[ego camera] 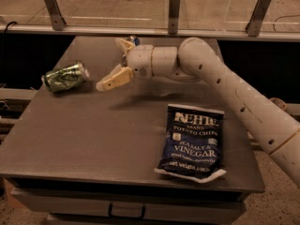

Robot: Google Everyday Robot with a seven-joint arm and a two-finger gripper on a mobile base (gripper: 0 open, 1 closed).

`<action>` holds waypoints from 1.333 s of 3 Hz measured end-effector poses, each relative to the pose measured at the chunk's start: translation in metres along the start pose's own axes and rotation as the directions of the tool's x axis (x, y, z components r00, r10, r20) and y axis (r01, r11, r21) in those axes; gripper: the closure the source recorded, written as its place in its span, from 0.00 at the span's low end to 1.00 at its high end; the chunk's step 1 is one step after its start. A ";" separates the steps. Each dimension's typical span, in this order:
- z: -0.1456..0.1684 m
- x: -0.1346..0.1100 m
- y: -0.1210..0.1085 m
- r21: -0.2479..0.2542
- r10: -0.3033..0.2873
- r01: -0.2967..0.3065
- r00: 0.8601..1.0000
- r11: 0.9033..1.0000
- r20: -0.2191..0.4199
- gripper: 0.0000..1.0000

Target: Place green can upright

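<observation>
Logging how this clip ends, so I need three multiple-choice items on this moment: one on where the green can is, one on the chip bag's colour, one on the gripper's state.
1. Where is the green can?
A. on the left side of the table
B. on the floor
C. in the drawer below

2. What colour is the chip bag?
A. red
B. dark blue
C. yellow

3. What state is the gripper in?
A. shut on the can
B. open above the table, right of the can and apart from it
C. pressed flat on the bag

Answers:
1 A: the can lies on its side near the table's left edge.
2 B: the bag is dark blue with white lettering.
3 B: its fingers are spread, with a gap between them and the can.
</observation>
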State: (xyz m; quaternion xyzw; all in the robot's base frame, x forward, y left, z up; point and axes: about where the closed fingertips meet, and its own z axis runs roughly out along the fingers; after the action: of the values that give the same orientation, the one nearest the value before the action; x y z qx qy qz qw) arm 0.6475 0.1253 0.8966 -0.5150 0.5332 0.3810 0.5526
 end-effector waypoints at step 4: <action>0.057 -0.049 -0.019 -0.083 -0.147 0.128 0.947 0.988 -0.286 0.00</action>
State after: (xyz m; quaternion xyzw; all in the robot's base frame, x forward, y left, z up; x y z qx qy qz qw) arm 0.6700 0.1834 0.9422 -0.6188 0.5592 0.2781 0.4765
